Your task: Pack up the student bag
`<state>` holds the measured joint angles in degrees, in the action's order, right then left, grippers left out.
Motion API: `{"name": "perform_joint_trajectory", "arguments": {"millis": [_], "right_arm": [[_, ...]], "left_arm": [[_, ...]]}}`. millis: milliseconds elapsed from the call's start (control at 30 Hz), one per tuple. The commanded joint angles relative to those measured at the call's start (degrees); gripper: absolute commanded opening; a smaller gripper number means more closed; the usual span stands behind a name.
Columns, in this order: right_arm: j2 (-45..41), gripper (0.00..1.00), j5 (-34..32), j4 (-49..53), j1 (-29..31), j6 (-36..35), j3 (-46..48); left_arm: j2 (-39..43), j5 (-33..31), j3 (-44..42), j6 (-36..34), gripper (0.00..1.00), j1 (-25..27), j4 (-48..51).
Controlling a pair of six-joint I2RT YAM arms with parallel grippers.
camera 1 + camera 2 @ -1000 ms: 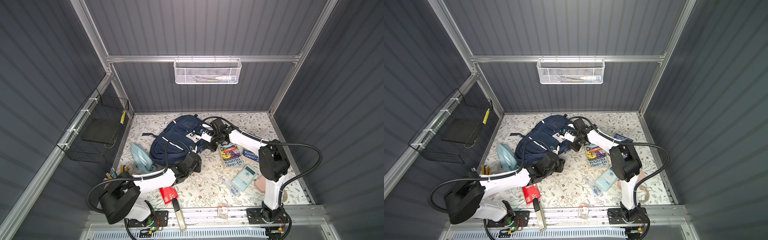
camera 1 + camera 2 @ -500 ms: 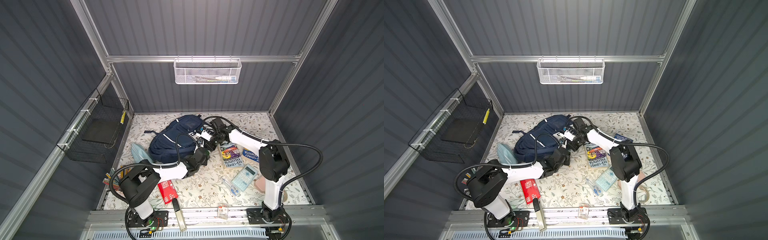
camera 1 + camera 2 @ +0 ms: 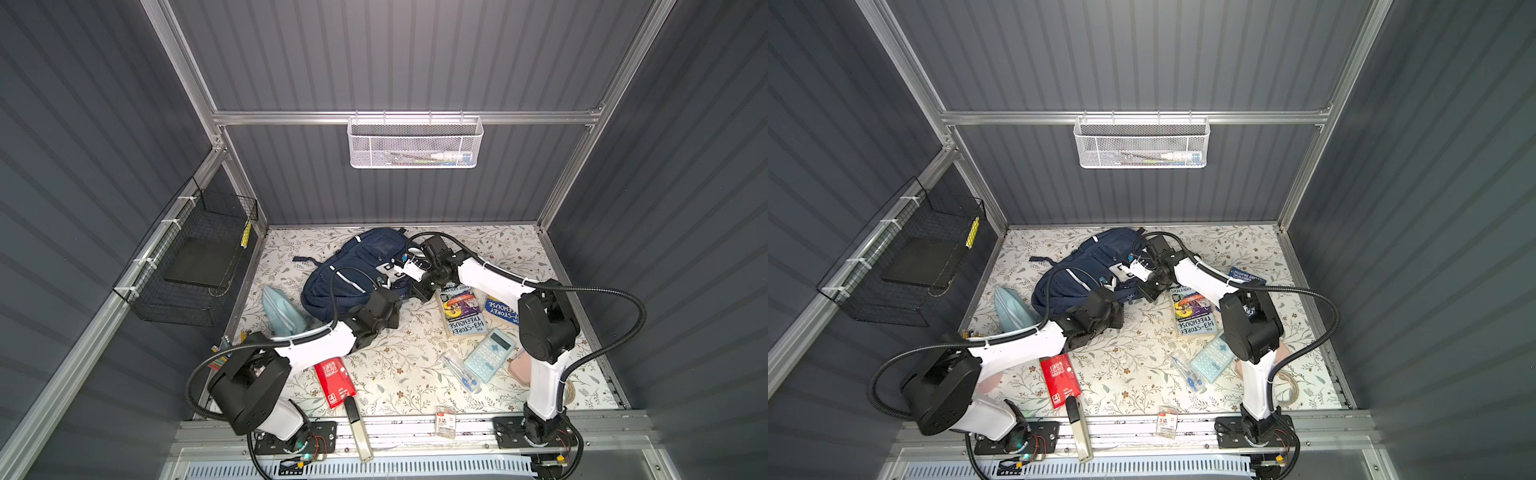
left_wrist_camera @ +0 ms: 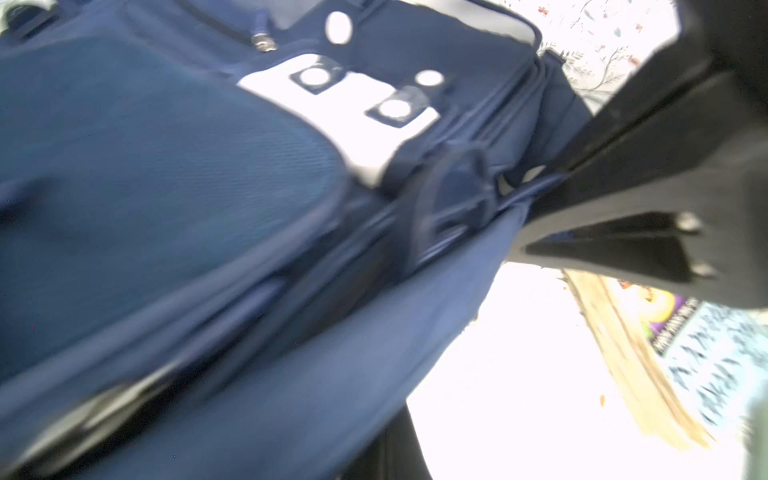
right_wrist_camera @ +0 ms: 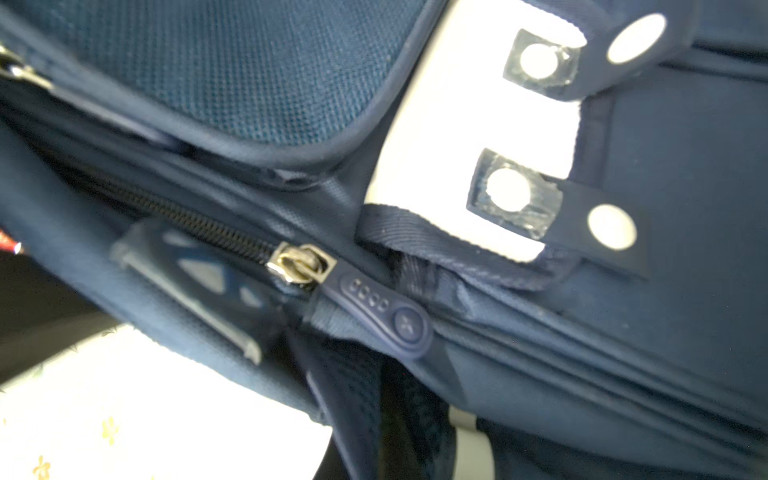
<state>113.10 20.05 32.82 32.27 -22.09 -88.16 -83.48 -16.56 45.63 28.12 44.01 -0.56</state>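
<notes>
The student bag [image 3: 349,270] [image 3: 1075,274], navy with white stripes, lies at the back of the floral table. My left gripper [image 3: 392,309] [image 3: 1117,311] is shut at its near right edge. In the left wrist view blue fabric [image 4: 332,395] runs down into the jaws. My right gripper [image 3: 419,289] [image 4: 532,220] is shut, pinching the bag's right edge. The right wrist view shows the white patch [image 5: 469,137], a zip slider [image 5: 301,264] and its pull tab [image 5: 386,309].
To the right of the bag lie two books [image 3: 463,311] [image 3: 500,307], a calculator [image 3: 490,359], a pen pack [image 3: 459,370] and a pink case [image 3: 521,368]. A light-blue pouch [image 3: 282,309] and a red booklet [image 3: 334,378] lie on the left. Wire baskets hang on the left wall [image 3: 195,257] and back wall [image 3: 415,143].
My left arm has reached forward along the bag's near edge and its jaws have closed on the fabric. The bag has shifted a little. The right gripper has kept its hold.
</notes>
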Motion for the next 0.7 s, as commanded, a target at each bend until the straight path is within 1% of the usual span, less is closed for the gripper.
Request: {"name": "perform_joint_trajectory", "arguments": {"millis": [0,67,133,167,200,233,267,300,367,433,467,533,600,667], "right_arm": [[0.1,0.0,0.1,0.5,-0.9,0.7,-0.5],[0.2,0.0,0.2,0.1,-1.0,1.1,-0.8],[0.3,0.0,3.3,0.4,-0.6,1.4,-1.4],[0.2,0.0,5.0,0.6,-0.1,1.5,-1.6],[0.1,0.0,5.7,0.4,0.7,2.2,-1.8],[0.0,0.0,6.3,0.2,1.4,2.8,-1.9],[-0.2,0.0,6.8,-0.1,1.8,3.3,-2.0],[-0.1,0.0,7.1,-0.2,1.9,4.1,-2.2],[0.1,0.0,7.6,-0.2,2.0,4.6,-2.7],[0.5,0.0,7.4,0.3,2.1,4.8,-3.6],[0.7,0.0,7.5,0.8,2.1,4.9,-4.0],[1.3,0.0,7.8,2.0,2.3,4.8,-5.3],[1.7,0.0,7.8,3.0,2.8,4.5,-6.1],[1.6,0.0,8.0,3.3,3.0,4.6,-6.1]], "left_arm": [[4.3,6.7,-2.1,1.7,0.0,-3.3,5.4],[5.7,6.0,-2.7,1.2,0.0,-3.6,6.7],[4.7,8.6,-3.0,1.2,0.0,-3.6,3.4],[3.8,10.1,-3.2,1.4,0.04,-2.9,0.6],[2.7,10.5,-3.4,1.3,0.11,-1.6,-2.4],[2.1,8.5,-3.2,0.5,0.22,0.4,-4.0],[1.6,6.1,-2.8,-0.4,0.29,2.0,-4.5],[0.9,4.3,-2.7,-1.0,0.33,2.9,-5.6],[-0.5,3.0,-3.4,-1.3,0.42,3.0,-8.3],[-2.0,-0.1,-3.0,-3.0,0.43,3.0,-9.1],[-2.6,-1.4,-2.8,-3.5,0.47,3.0,-9.3],[-3.8,-3.4,-2.1,-4.4,0.58,3.0,-10.4],[-5.8,-6.3,-0.4,-4.8,0.62,3.0,-9.2],[-7.7,-8.8,1.1,-5.4,0.62,3.1,-8.6]]}}
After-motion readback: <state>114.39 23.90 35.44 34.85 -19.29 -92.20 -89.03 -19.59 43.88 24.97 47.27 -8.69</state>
